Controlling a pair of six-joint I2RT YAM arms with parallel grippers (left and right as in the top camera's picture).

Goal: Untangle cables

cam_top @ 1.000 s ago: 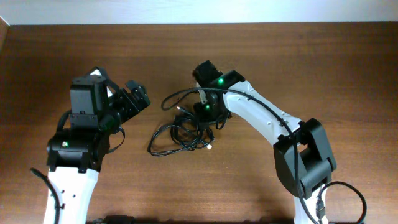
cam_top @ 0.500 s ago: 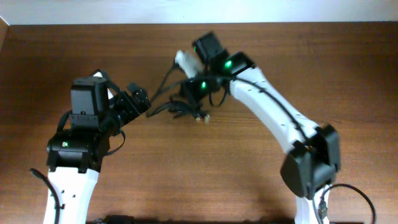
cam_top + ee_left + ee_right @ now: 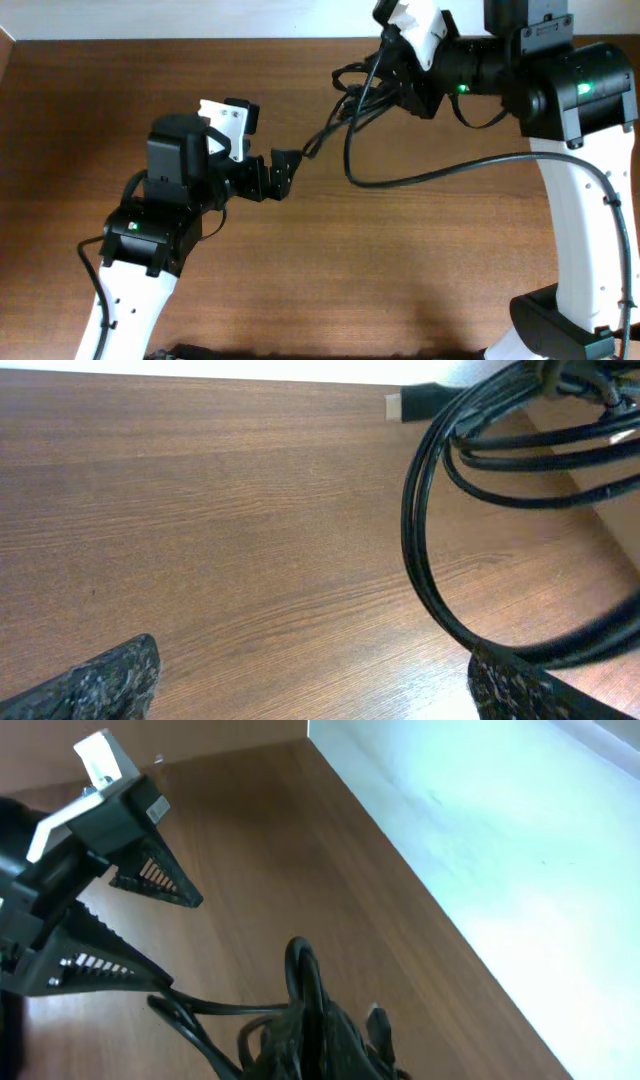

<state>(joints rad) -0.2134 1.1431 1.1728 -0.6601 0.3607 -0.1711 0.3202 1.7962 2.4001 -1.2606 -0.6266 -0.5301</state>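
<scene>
A bunch of black cables (image 3: 305, 1025) sat at the bottom edge, looped and knotted together. One strand ran left, ending just under the lower finger of the left claw (image 3: 180, 942), whose jaws stood wide apart over the brown worktop (image 3: 260, 840). A pale wall (image 3: 500, 840) bordered the worktop on the right.

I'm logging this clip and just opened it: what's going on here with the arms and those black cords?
The right gripper holds a tangled bundle of thin black cables raised near the far edge of the brown wooden table. One strand trails from it down to the left gripper, whose jaws stand wide open beside that strand, with no grip there. The cables are not yet untangled.
</scene>
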